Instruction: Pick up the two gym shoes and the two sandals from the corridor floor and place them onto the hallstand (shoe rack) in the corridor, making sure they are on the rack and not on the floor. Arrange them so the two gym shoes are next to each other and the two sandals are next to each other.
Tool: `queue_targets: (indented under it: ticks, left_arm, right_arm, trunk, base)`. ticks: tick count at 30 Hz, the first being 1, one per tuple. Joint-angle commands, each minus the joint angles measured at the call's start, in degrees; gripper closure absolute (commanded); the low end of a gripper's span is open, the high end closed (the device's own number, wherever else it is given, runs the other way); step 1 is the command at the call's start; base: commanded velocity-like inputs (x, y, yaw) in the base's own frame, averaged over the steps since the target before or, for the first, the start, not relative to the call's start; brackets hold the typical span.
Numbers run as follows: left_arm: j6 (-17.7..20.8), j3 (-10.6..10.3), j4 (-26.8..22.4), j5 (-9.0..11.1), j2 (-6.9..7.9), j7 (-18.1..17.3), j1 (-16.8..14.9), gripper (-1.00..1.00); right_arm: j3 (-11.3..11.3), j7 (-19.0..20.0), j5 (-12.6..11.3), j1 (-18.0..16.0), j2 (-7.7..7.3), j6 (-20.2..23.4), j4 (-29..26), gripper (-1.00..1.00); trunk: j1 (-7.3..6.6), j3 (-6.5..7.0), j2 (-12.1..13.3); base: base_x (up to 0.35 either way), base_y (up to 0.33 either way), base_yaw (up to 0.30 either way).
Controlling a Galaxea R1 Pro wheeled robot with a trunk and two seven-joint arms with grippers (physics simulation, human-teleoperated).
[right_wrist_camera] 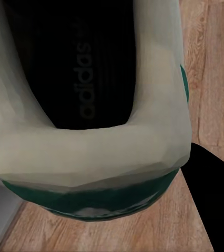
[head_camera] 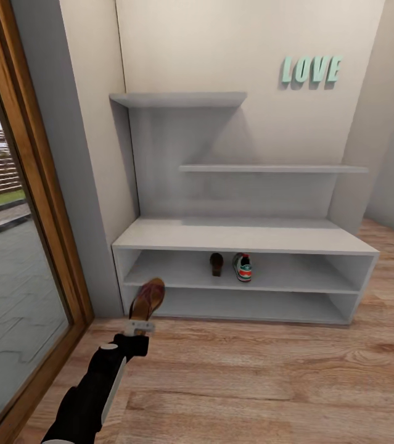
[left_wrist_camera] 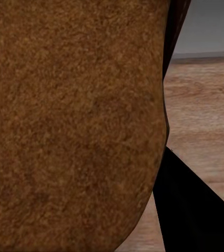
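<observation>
The pale grey hallstand (head_camera: pixel 240 237) stands against the wall ahead. On its upper open tier, one brown sandal (head_camera: pixel 216 264) and one gym shoe (head_camera: pixel 243 267) sit side by side near the middle. My left gripper (head_camera: pixel 140 325) is shut on a second sandal (head_camera: pixel 148 298), held upright above the corridor floor (head_camera: pixel 252 370) in front of the rack's left end. In the left wrist view its tan footbed (left_wrist_camera: pixel 75 126) is very close. In the right wrist view my right gripper (right_wrist_camera: pixel 99 202) is shut on a white and green gym shoe (right_wrist_camera: pixel 91 152), heel opening toward the camera, floor beneath.
A wood-framed glass door (head_camera: pixel 49 216) runs along the left, close to my left arm. Green LOVE letters (head_camera: pixel 311 69) hang on the wall above the rack's two stepped shelves. Open plank floor stretches to the right of the arm.
</observation>
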Motion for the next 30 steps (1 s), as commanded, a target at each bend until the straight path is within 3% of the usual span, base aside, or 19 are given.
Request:
queue_targets:
  ticks: [1,5,17,30]
  left_arm:
    - [-0.2,0.1,0.0,-0.6,-0.04,-0.4,0.0,1.00]
    - [-1.1,0.1,0.0,-0.7,-0.09,-0.5,0.0,1.00]
    - [-3.6,0.2,-0.2,-0.7,-0.11,-0.4,-2.7,1.00]
    - [-5.5,0.2,-0.3,-0.6,-0.11,-0.4,-2.9,1.00]
  right_arm:
    - [-0.1,0.1,-0.3,-0.1,-0.01,0.3,-0.1,1.00]
    - [-0.1,0.1,-0.3,-0.1,-0.01,0.3,-0.2,1.00]
    - [-0.2,0.1,-0.3,-0.1,-0.01,0.3,-0.3,1.00]
    - [-0.1,0.0,-0.3,-0.1,0.07,0.2,-0.2,1.00]
  trunk:
    - [-0.01,-0.06,0.0]
    - [-0.01,-0.12,0.0]
    - [0.30,-3.81,-0.2]
    - [0.63,-7.91,-0.4]
  base:
    - [0.000,0.000,0.000]
    - [0.000,0.000,0.000]
    - [0.000,0.000,0.000]
    - [0.000,0.000,0.000]
